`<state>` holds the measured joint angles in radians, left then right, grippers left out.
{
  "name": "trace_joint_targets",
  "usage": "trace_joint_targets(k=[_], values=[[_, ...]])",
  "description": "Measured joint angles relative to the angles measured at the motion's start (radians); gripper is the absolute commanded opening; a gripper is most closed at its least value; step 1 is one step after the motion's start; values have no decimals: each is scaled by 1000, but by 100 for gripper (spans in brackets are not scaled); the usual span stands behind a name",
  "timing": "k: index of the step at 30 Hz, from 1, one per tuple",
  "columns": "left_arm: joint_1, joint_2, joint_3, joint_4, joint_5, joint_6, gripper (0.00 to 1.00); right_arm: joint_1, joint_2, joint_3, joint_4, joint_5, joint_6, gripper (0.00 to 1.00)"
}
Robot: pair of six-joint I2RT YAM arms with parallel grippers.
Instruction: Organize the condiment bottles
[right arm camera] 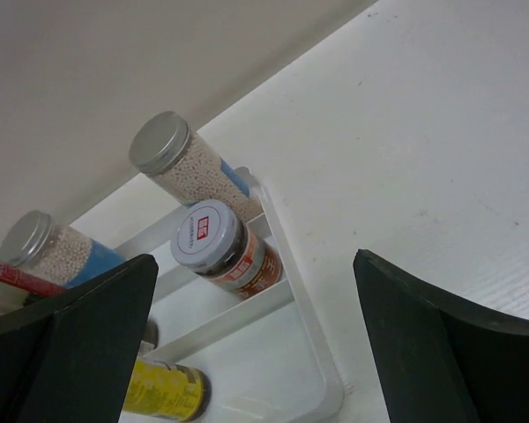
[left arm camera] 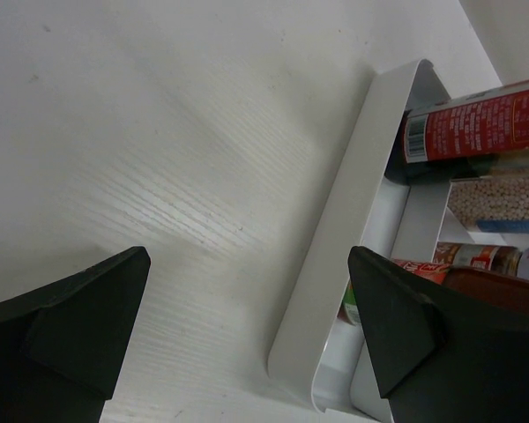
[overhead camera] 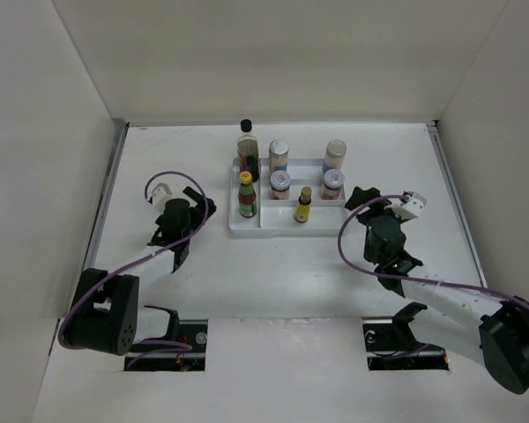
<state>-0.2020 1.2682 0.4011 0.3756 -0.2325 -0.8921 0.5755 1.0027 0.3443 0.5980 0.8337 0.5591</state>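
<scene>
- White divided tray (overhead camera: pixel 286 226) sits on the tabletop (overhead camera: pixel 273 282), between the two arms; everything listed below stands upright inside it.
- Back row: tall dark-liquid bottle (overhead camera: pixel 248 152) at the left corner, then two metal-lidded bead jars (overhead camera: pixel 279 157), set apart from each other.
- Just in front of those: two short red-labelled jars (overhead camera: pixel 280 185).
- Red-green bottle (overhead camera: pixel 247 197), yellow cap, on the left side; tiny yellow bottle (overhead camera: pixel 303 206) in the front compartment.
- Left gripper (left arm camera: pixel 249 256): released, nothing held, near the tray's left wall.
- Right gripper (right arm camera: pixel 256 257): released, nothing held, near the tray's right end.
</scene>
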Motion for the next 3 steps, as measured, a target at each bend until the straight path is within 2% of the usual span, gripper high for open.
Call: trace_joint_targets(k=[3], values=[[-11,1,42,-57,1,6,100,0,8,0,21,-13,20,100]])
